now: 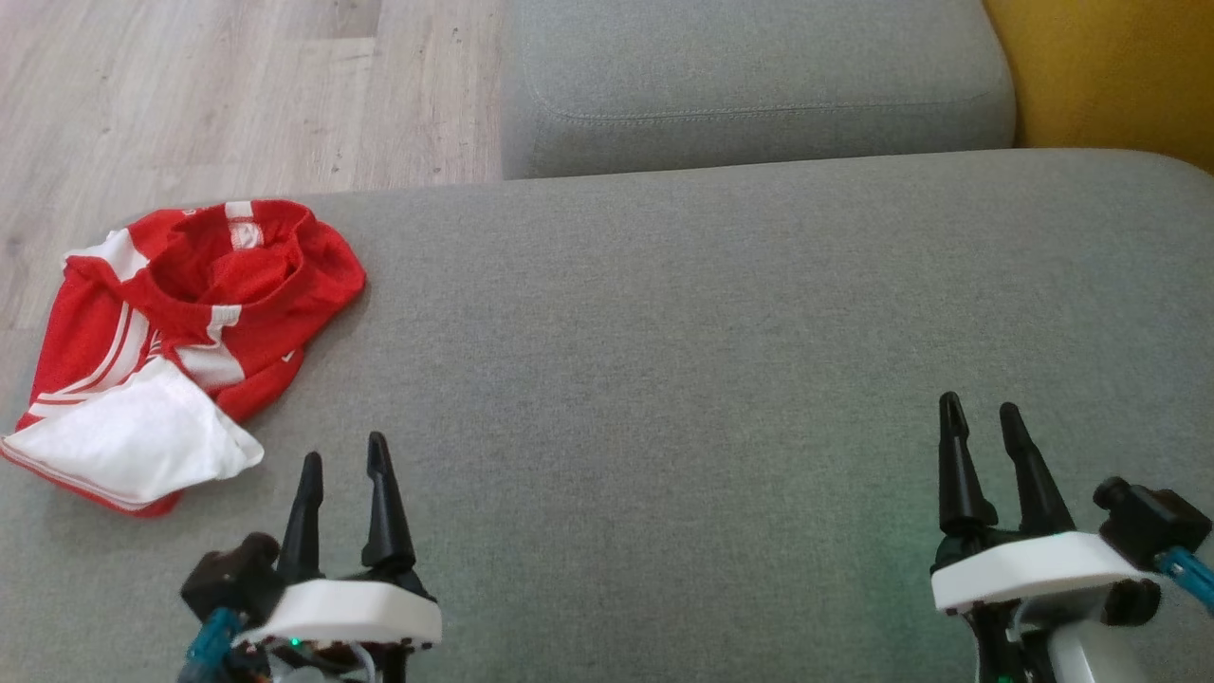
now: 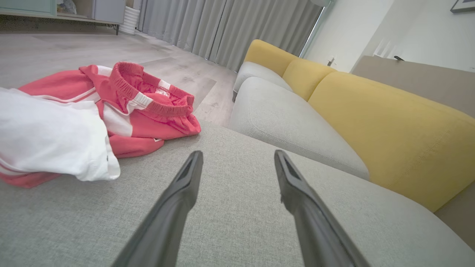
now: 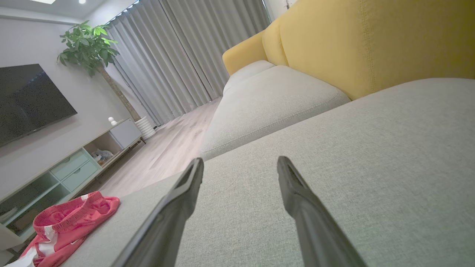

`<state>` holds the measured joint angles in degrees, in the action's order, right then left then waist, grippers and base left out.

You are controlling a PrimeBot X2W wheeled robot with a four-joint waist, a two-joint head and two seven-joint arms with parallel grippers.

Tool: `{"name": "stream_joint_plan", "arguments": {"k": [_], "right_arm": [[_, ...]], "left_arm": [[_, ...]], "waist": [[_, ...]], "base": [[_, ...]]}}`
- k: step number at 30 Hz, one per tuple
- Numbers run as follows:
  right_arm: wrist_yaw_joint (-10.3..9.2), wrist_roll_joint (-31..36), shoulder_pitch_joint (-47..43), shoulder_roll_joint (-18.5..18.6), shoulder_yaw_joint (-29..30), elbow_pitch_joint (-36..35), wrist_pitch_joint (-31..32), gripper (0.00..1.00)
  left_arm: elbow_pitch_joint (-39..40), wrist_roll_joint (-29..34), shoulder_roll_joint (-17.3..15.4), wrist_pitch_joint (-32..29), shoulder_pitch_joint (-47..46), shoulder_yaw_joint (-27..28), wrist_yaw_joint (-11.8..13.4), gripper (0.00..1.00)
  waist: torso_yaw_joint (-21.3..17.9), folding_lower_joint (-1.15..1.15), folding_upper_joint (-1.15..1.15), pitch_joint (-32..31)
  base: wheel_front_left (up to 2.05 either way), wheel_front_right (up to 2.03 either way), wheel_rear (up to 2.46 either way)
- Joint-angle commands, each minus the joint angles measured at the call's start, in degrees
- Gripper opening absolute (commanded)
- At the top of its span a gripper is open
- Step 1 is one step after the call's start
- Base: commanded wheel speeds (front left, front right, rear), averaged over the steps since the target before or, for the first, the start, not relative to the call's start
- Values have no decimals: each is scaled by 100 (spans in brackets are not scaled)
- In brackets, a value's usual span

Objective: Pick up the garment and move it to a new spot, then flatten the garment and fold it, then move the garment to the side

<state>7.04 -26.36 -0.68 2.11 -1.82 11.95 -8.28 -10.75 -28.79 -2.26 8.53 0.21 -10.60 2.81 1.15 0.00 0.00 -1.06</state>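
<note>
- The garment, red shorts with white stripes and a white panel, is seen crumpled at the left end of the grey seat cushion, close to the edge above the wooden floor.
- Its true outline is hidden by its own folds; whether the white panel is a lining turned out or part of a leg cannot be told.
- A small mark on the red cloth is too small to be read.
- The garment is cut off by the left edge in the left wrist view, and by the bottom-left corner in the right wrist view.
- The elastic waistband is made out as an open, standing ring in the left wrist view; from the head view it is looked into from above.
- The left gripper is held near the white panel, apart from it, with jaws spread and nothing between them.
- The right gripper is placed well apart from the garment, toward the cushion's right end, jaws likewise spread and empty.
- Whether either gripper's fingertips touch the cushion cannot be judged.
- The yellow backrest is shown at length in both wrist views; in the head view it is cropped to a corner.
- A television, a potted plant, a low cabinet and grey curtains are seen in the right wrist view.
</note>
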Motion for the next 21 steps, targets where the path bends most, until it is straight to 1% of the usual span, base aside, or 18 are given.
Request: {"name": "stream_joint_plan", "arguments": {"k": [1,16,21], "right_arm": [[33,212,234,59,-138,-216,-102,100],[38,1221,255,66,-277,-179,-338,100],[40,1592,257,69,-316,-169,-422,100]], "left_arm": [[206,223,-48,79,-327,75,53,100],[266,1246,-54,314,-351,-90,239,100],[243,1565,-56,398,-355,-162,255,100]], "waist": [[2,0,0,-1],[24,0,0,-23],[28,0,0,-35]], "base": [[0,0,0],[0,0,0],[0,0,0]]}}
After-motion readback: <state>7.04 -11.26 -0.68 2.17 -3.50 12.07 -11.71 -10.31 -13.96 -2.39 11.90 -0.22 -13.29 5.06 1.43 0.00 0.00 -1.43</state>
